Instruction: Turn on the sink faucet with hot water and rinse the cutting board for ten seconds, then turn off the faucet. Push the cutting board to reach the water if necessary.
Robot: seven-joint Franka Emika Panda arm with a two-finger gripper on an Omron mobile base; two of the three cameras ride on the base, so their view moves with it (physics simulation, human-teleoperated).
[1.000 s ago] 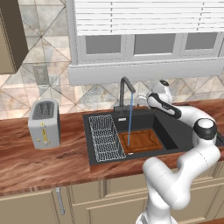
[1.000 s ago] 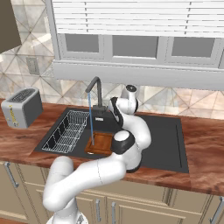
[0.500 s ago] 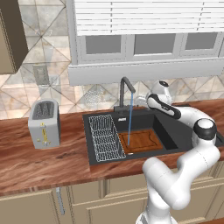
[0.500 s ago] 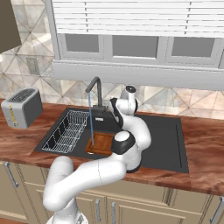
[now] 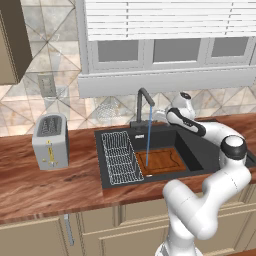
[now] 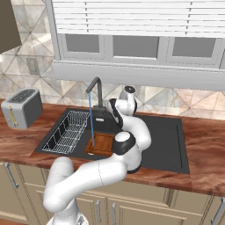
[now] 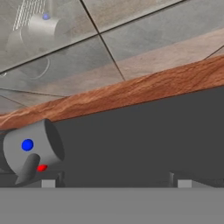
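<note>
**Cutting board under running water, faucet still to be shut off**

The cutting board (image 5: pixel 162 161) lies flat on the floor of the sink (image 5: pixel 197 145), near the basin's front wall and just right of the wire rack (image 5: pixel 120 156) that fills the left end. The water (image 5: pixel 148 135) falls as a thin pale blue stream from the spout of the sink faucet (image 5: pixel 142 107) and lands on the board's left part, so the board needs no push to reach it. The right base view agrees: the stream (image 6: pixel 91 118) meets the board (image 6: pixel 101 143) near its left edge.

Judging from this, the faucet is on and the rinse is under way; how much of the ten seconds has passed cannot be told. Whether the water is set to hot cannot be read either, though the hand view shows the faucet's round body with a blue dot by the lever and a red mark below.

The gripper (image 5: pixel 161 114) sits at the sink's back rim, just right of the faucet base. In the hand view its fingertips (image 7: pixel 48 182) stand wide apart with nothing between them, the lever at the left one.

What remains: finish the rinse and close the faucet. A toaster (image 5: pixel 50 141) stands on the counter, well apart to the left.
</note>
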